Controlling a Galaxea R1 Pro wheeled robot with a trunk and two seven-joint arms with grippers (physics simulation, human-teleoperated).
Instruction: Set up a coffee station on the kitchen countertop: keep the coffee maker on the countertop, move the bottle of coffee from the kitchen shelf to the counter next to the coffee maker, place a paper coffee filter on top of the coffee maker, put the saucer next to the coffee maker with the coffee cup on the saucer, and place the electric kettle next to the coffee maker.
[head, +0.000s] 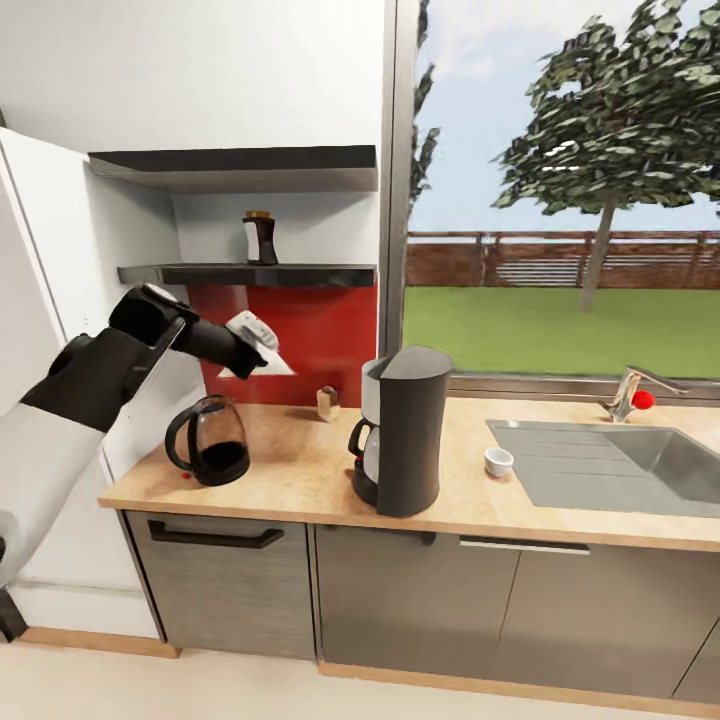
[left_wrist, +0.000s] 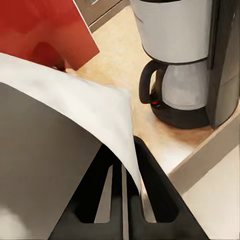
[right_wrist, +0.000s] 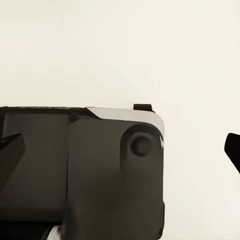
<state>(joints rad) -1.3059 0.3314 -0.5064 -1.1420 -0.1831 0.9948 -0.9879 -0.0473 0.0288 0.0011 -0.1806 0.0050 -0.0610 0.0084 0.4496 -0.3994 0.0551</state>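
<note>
Thin white paper coffee filter (head: 258, 350) is pinched in the closed left gripper (head: 250, 352), lifted clear for carrying. Tall dark grey coffee maker (head: 405, 430) is found at four o'clock of it; the right gripper's state cannot be told.

White forearm (head: 40, 470), black wrist, black tool (head: 262, 352).

Walls: white, red splashback (head: 320, 340) at centre
Window: large, upper right (head: 560, 200), tree and lawn outside
Cabinets: grey fronts (head: 400, 600) along bottom
Floor: pale (head: 150, 690)
</note>
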